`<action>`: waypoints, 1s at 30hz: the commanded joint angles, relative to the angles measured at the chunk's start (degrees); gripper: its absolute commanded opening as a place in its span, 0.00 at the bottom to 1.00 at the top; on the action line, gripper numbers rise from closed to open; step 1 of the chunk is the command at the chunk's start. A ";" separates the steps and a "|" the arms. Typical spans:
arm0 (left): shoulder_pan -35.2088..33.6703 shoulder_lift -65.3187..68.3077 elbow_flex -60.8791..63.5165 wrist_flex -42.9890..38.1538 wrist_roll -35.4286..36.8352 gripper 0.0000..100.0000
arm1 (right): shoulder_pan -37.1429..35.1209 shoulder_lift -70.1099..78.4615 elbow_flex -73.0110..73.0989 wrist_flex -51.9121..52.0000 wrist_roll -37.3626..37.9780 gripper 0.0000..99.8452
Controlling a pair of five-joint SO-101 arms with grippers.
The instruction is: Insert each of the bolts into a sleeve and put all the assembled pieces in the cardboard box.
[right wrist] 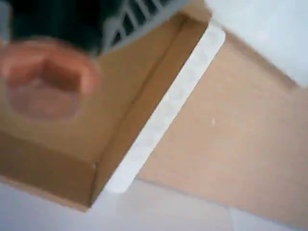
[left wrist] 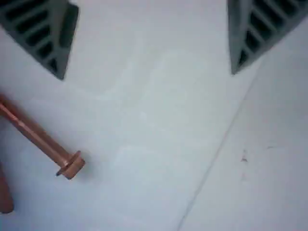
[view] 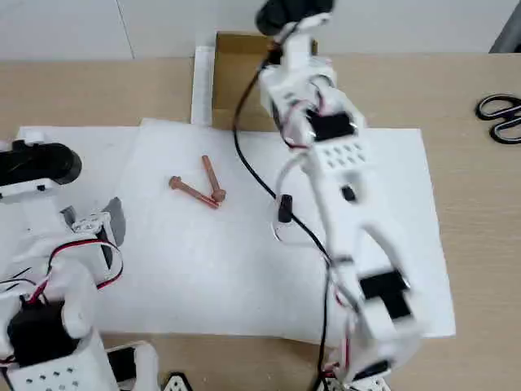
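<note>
Right end effector [view: 285, 37] sits over the cardboard box [view: 236, 81] at 12 o'clock on the counter [view: 98, 90]. In the right wrist view we see a blurred copper piece [right wrist: 43, 79] under its grey finger [right wrist: 139, 19], above the box floor. It looks clamped, jaws nearly closed on it. We can't tell whether it is a bare bolt or a sleeved one. A white foam strip [right wrist: 168, 110] lies against the box's outer wall.

Left end effector [view: 102, 224] is low over the white foam sheet [view: 244, 277] at about 8 o'clock, jaws spread wide, holding nothing.

Two loose copper bolts lie on the sheet at roughly 10 o'clock from its centre: long bolt [view: 194, 192] and second bolt [view: 212, 175]. Their ends meet in a V, seemingly touching. In the left wrist view the long bolt has its flanged head toward the open jaws.

Handling, our judgement: the bolts are small, rigid and light, with smooth round shanks, so they are likely to roll or slip on the foam. Pinch across mid-shank, away from the point where the two meet. The flange gives a stop against sliding through.

Scissors [view: 498, 116] lie at 2 o'clock, well apart.
</note>
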 commanded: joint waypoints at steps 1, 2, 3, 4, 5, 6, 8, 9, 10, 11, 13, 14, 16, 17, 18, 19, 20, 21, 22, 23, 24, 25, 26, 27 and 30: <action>-1.76 -0.35 0.40 0.00 -1.58 0.21 | -1.54 12.09 -16.09 -2.95 -0.18 0.00; -2.11 -0.35 0.48 0.00 -1.85 0.21 | -1.80 15.34 -18.90 -3.21 -0.18 0.00; -2.37 -0.35 0.48 0.00 -2.02 0.21 | -2.07 18.24 -21.63 -3.38 -0.18 0.00; -2.29 -0.35 0.48 0.00 -2.37 0.21 | -2.33 21.23 -24.18 -3.38 -0.18 0.00; -2.29 -0.35 0.48 -0.18 -2.64 0.21 | -2.86 23.96 -26.90 -3.38 -0.18 0.00; -2.11 -0.35 0.48 -0.26 -2.73 0.21 | -3.21 26.77 -29.10 -3.38 -0.18 0.01; -2.02 -0.35 0.48 -0.35 -2.73 0.21 | -3.65 31.96 -33.23 -3.47 -0.26 0.01; -2.02 -0.35 0.48 -0.35 -2.73 0.21 | -4.00 34.33 -35.43 -3.82 -0.26 0.01; -2.02 -0.35 0.48 -0.35 -2.73 0.21 | -4.09 36.62 -37.54 -4.53 -0.18 0.01; -2.02 -0.35 0.48 -0.35 -2.73 0.21 | -4.09 38.81 -39.74 -4.97 -0.09 0.01; -2.02 -0.35 0.48 -0.35 -2.73 0.21 | -4.26 42.77 -44.40 -4.88 0.00 0.01; -2.02 -0.35 0.48 -0.35 -2.73 0.21 | -4.35 44.62 -46.68 -4.79 0.00 0.01; -2.02 -0.35 0.48 -0.35 -2.73 0.21 | -5.05 47.78 -50.64 -4.53 0.09 0.04; -2.02 -0.35 0.48 -0.35 -2.73 0.21 | -5.14 48.92 -52.04 -4.44 0.09 0.07; -2.02 -0.35 0.48 -0.35 -2.73 0.21 | -5.23 49.89 -53.45 -3.65 0.09 0.10; -2.02 -0.35 0.48 -0.26 -2.73 0.21 | -5.32 50.59 -54.59 -2.15 0.09 0.14; -2.02 -0.35 0.48 -0.18 -2.73 0.21 | -5.76 51.03 -55.82 -0.40 0.09 0.17; -2.02 -0.35 0.48 -0.09 -2.73 0.21 | -6.02 51.47 -57.05 1.36 0.09 0.19; -2.02 -0.35 0.48 -0.09 -2.73 0.21 | -6.20 51.65 -58.29 2.68 0.09 0.20; -2.02 -0.35 0.48 -0.09 -2.73 0.21 | -6.29 51.65 -59.08 3.30 0.09 0.20; -2.02 -0.35 0.48 -0.09 -2.73 0.21 | -6.37 51.65 -60.04 3.65 0.09 0.20; -2.02 -0.35 0.48 0.00 -2.73 0.21 | -6.37 51.65 -60.66 3.65 0.09 0.20; -2.02 -0.35 0.48 0.00 -2.73 0.21 | -6.37 51.47 -61.36 3.74 0.09 0.20; -2.02 -0.35 0.48 0.00 -2.73 0.21 | -6.37 51.30 -62.24 3.91 0.09 0.20; -2.11 -0.35 0.48 0.00 -2.73 0.21 | -6.11 51.21 -65.41 5.23 0.09 0.20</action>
